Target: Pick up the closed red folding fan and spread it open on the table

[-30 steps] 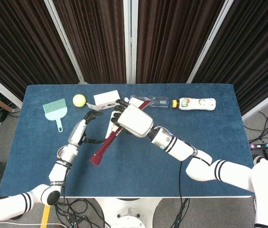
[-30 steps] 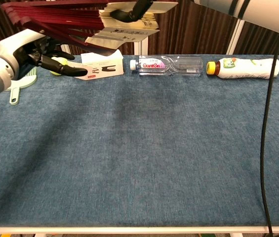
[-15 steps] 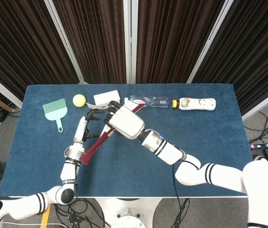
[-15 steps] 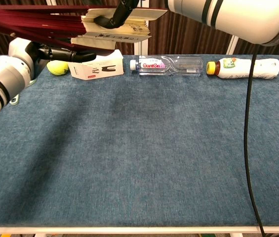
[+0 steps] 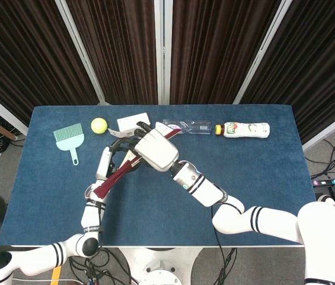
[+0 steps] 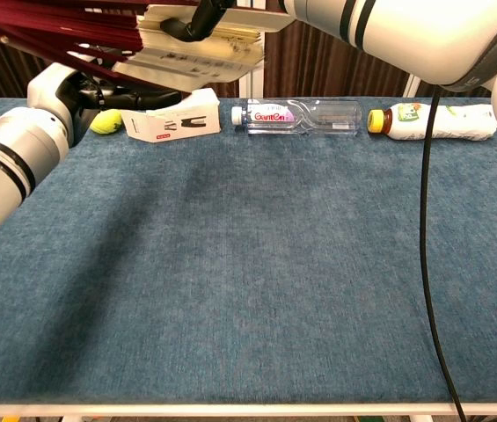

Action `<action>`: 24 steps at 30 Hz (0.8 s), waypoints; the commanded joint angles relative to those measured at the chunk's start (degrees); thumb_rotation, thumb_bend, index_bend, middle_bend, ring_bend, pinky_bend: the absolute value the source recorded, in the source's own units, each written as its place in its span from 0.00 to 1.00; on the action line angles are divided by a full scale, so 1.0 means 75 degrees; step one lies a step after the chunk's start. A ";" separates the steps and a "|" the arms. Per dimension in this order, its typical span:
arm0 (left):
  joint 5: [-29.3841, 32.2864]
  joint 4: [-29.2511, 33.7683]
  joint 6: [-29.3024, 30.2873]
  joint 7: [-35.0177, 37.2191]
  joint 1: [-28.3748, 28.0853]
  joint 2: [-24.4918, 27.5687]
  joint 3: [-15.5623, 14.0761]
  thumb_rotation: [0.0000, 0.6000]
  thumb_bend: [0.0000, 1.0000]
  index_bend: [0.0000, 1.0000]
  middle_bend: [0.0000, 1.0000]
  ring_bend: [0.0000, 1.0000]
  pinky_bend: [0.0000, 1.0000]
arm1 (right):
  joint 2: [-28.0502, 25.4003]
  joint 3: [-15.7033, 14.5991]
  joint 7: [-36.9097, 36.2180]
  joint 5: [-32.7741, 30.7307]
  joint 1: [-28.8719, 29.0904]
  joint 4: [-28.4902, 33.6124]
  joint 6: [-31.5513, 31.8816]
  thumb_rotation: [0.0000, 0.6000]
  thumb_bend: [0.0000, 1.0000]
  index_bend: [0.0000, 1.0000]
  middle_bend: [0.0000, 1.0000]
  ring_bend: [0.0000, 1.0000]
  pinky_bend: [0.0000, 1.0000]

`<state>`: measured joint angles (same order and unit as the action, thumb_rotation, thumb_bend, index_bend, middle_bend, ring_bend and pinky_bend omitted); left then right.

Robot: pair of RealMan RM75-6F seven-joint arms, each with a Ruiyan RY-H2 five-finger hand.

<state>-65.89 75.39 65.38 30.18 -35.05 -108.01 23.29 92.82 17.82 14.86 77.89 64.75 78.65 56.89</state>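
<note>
1. Position: the left hand (image 5: 111, 161) sat beside the lower ribs of the red folding fan with cream printed leaf (image 5: 120, 172), fingers curled near them; whether it gripped them could not be told.
2. Right hand (image 5: 155, 149) clasped the fan's upper part, presumably so one hand anchors one guard while the other draws the ribs apart.
3. Fan location: held in the air above the blue felt-covered table (image 5: 262, 172), not resting on it.
4. Fan appearance: in the chest view the dark red ribs (image 6: 54, 22) were partly separated and the cream leaf (image 6: 200, 54) showed loose folds, judged an early stage of spreading.
</note>
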 commanded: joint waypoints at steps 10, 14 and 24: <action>-0.0014 -0.0564 0.0539 0.0474 -0.0053 -0.0727 0.0405 1.00 0.05 0.43 0.41 0.23 0.35 | 0.0149 0.0085 0.0125 -0.0309 -0.0078 0.0109 0.0025 1.00 0.76 0.73 0.59 0.34 0.18; -0.0043 -0.0870 0.0802 0.0341 -0.0077 -0.0940 0.0486 1.00 0.14 0.57 0.55 0.36 0.42 | 0.0094 0.0114 0.0119 -0.0309 -0.0102 0.0152 0.0056 1.00 0.76 0.73 0.59 0.34 0.18; -0.0186 -0.1245 0.0699 -0.0573 0.0126 -0.0493 0.0065 1.00 0.23 0.71 0.74 0.53 0.56 | -0.0375 -0.0151 0.0207 0.0070 -0.0482 0.0460 0.0449 1.00 0.76 0.73 0.59 0.34 0.18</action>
<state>-66.80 66.42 71.24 27.97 -34.74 -113.24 25.13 90.80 17.23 16.14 77.77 61.82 81.38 59.72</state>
